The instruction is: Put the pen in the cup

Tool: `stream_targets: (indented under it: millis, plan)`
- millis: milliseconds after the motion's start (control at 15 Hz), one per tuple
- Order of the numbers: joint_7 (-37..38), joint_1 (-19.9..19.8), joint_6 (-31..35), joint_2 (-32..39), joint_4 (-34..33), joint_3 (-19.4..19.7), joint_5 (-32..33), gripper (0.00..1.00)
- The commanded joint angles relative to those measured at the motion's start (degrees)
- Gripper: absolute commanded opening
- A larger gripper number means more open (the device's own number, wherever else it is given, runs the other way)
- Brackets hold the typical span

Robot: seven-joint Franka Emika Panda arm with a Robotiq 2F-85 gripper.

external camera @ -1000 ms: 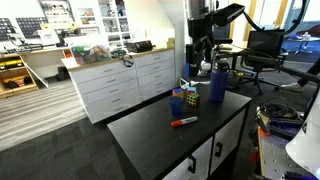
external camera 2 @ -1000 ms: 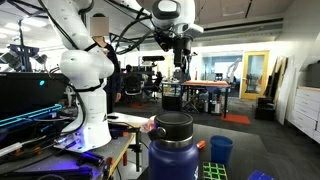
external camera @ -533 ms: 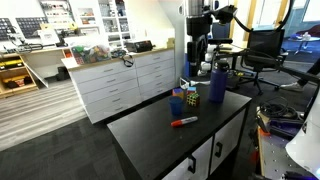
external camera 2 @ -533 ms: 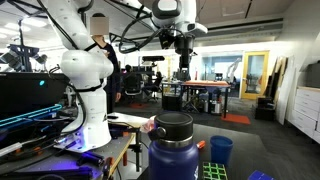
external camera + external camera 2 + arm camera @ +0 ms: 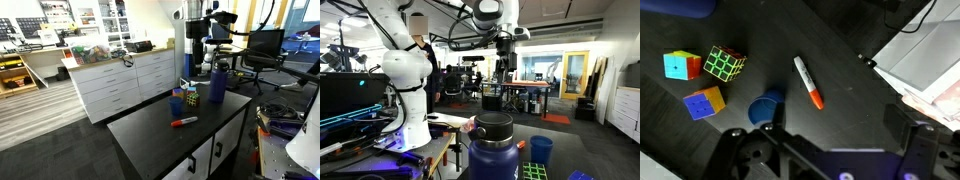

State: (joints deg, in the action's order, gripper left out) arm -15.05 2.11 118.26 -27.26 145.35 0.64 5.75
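Dark counter [image 5: 140, 135] in an office lab, red marker pen [image 5: 807, 81] lying flat near its middle, just beside blue cup [image 5: 765, 108] but outside it, gripper [image 5: 825, 150] hanging high above, jaws wide open and empty, so apparently everything left: descending, grasping, dropping in.

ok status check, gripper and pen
Gripper high over the table, fingers open, empty. Pen lying flat on the table, cup just beside it. Three puzzle cubes near the cup, not blocking.
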Motion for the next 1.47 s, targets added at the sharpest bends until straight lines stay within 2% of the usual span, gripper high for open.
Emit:
stream_targets:
  millis: [0,467,867,1400]
  plan:
    - [-7.5,1.8,1.9,0.5,0.4,2.5,-0.8,1.00]
    - [-23.2,3.6,4.9,2.1,0.2,6.6,-2.8,1.00]
    - [-33.2,3.7,5.9,4.1,0.0,7.4,-6.5,1.00]
    - [-33.3,2.5,4.4,4.8,-0.2,5.9,-7.2,1.00]
